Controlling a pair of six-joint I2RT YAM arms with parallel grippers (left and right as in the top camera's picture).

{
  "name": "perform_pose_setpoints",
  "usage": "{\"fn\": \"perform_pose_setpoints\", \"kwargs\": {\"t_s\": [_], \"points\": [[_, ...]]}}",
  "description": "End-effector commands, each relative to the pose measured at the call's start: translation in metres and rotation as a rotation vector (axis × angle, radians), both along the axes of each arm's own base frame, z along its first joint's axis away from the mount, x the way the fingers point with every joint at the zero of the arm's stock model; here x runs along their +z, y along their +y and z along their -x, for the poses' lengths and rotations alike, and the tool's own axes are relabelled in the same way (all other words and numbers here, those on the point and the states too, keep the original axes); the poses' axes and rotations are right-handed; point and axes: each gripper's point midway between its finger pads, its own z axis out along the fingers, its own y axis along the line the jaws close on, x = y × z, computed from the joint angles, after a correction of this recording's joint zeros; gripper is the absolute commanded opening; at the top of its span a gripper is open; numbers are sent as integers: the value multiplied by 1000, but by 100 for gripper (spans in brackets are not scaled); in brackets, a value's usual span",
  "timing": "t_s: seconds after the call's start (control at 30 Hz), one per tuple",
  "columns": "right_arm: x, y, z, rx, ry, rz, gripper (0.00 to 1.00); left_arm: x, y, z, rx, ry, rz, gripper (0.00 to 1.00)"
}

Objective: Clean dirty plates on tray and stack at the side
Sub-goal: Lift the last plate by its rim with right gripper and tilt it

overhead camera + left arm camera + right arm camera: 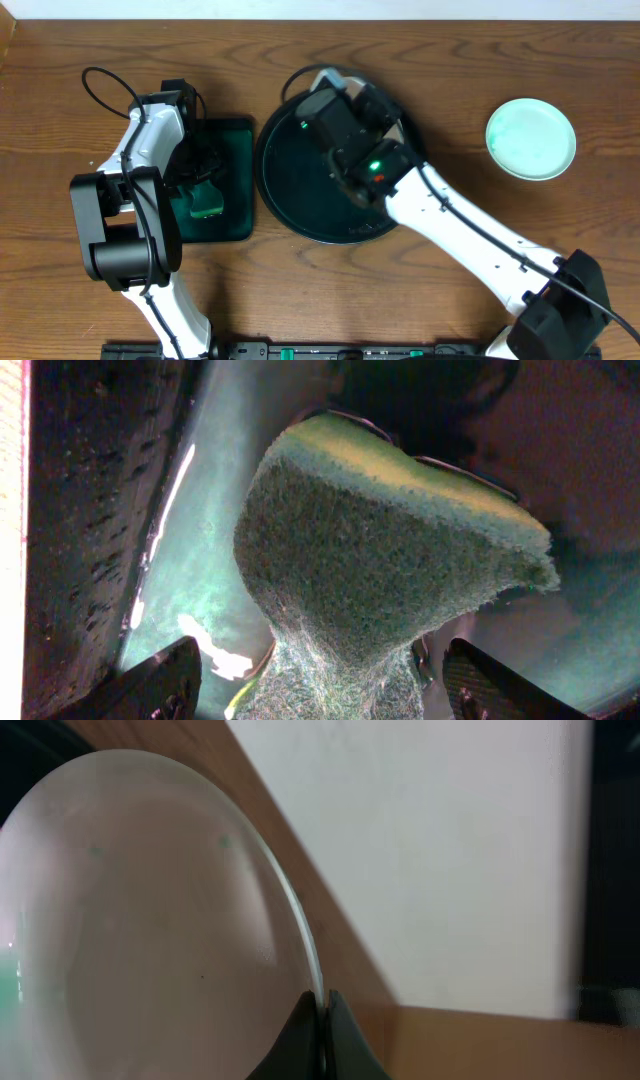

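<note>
My right gripper is shut on the rim of the white plate, which is tilted up on edge and carries a few small green specks. In the overhead view this gripper hangs over the far part of the large round black tray, and the arm hides most of the white plate. One mint plate lies on the table at the far right. A further mint plate does not show. My left gripper is open around a green sponge over the dark green rectangular tray.
The left arm covers much of the green rectangular tray. The right arm runs diagonally from the front right to the black tray. The wooden table ends at a white wall at the back.
</note>
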Motion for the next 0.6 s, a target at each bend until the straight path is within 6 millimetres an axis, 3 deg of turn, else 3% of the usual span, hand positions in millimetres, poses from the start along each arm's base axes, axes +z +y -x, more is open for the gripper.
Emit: {"fn": "perform_pose_setpoints", "kwargs": {"t_s": [0.0, 0.17, 0.57], "points": [[36, -4, 13, -14, -77, 197, 1, -2, 3, 3, 1, 13, -11, 78], [42, 7, 24, 22, -78, 311, 1, -2, 3, 3, 1, 13, -11, 78], [57, 10, 29, -4, -124, 365, 1, -2, 3, 3, 1, 13, -11, 79]]}}
